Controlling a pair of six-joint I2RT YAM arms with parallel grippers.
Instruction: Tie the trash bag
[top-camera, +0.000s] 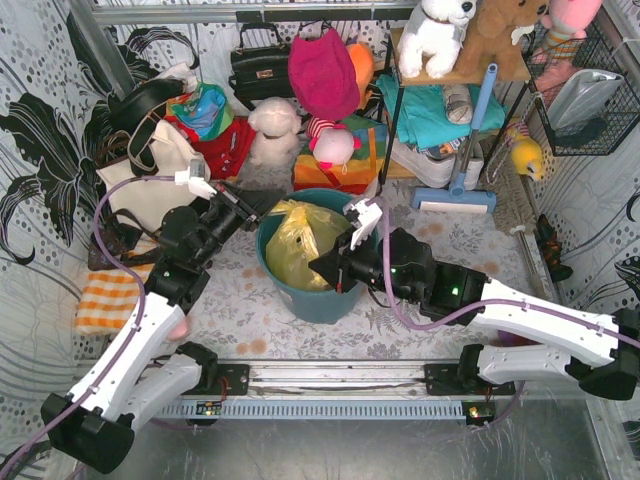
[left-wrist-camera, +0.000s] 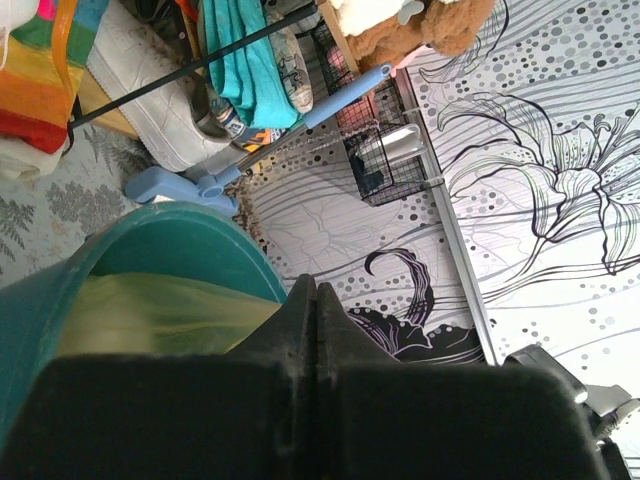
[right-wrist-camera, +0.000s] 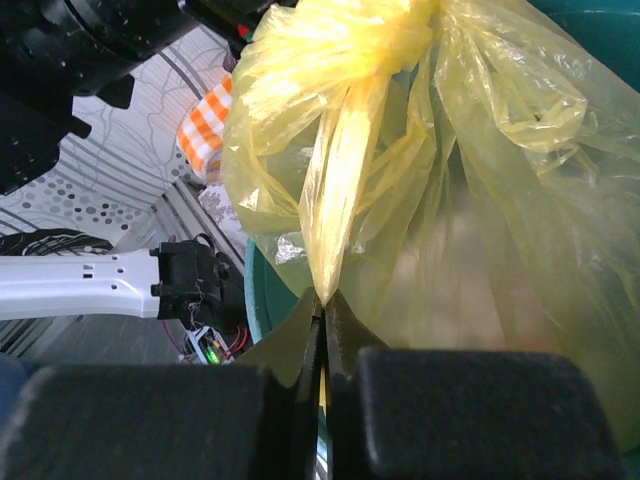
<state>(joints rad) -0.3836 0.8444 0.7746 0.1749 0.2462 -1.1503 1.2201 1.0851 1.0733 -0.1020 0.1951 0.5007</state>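
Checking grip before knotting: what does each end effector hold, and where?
Right end effector pinches a twisted strip of the trash bag below its gathered top. Left end effector shut, hold unclear.

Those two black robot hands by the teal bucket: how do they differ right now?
The right gripper has its fingers shut on a strip of the trash bag; the left gripper has its fingers shut with no plastic showing between them. The right gripper reaches the teal bin from its right side, the left gripper from its left. Both are closed, at the bin.
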